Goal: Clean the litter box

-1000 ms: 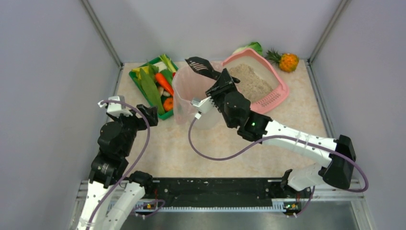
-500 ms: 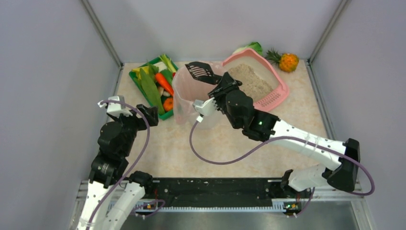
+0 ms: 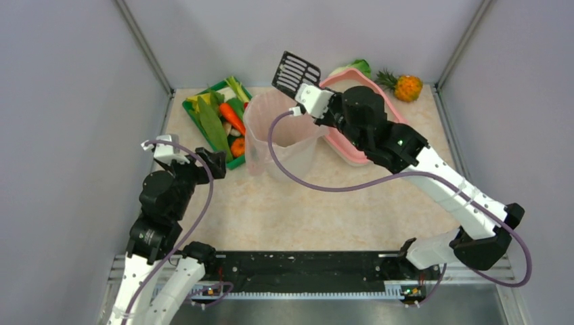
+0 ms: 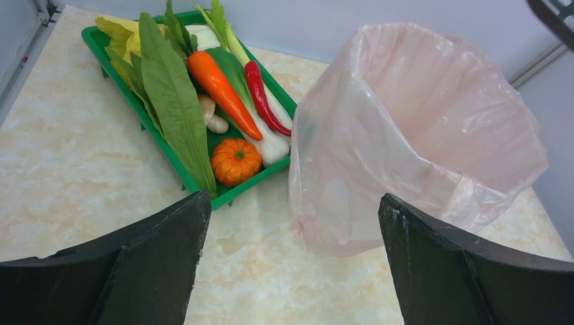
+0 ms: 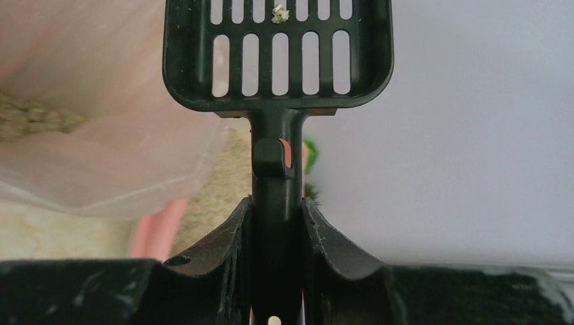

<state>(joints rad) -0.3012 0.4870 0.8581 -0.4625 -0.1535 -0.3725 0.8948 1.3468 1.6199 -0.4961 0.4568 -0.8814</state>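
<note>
The pink litter box [image 3: 340,150] lies at the back right, mostly hidden under my right arm; its rim [image 5: 154,230] and litter show in the right wrist view. My right gripper [image 3: 306,89] [image 5: 276,217] is shut on the handle of a black slotted scoop [image 3: 296,72] [image 5: 277,54]. It holds the scoop raised and upright above the far edge of the pink-lined bin [image 3: 277,132]. A small clump of litter [image 5: 279,12] clings to the slots. My left gripper [image 3: 213,162] [image 4: 291,230] is open and empty, near the bin's left front.
The pink-lined bin [image 4: 420,128] stands in the middle. A green tray [image 3: 191,108] [image 4: 230,193] of vegetables lies left of it. A pineapple [image 3: 406,87] and leafy greens [image 3: 357,66] lie at the back right. Grey walls enclose the table.
My right gripper has turned. The scoop has tipped from a slant to standing more upright above its far rim. The left arm stayed still.
</note>
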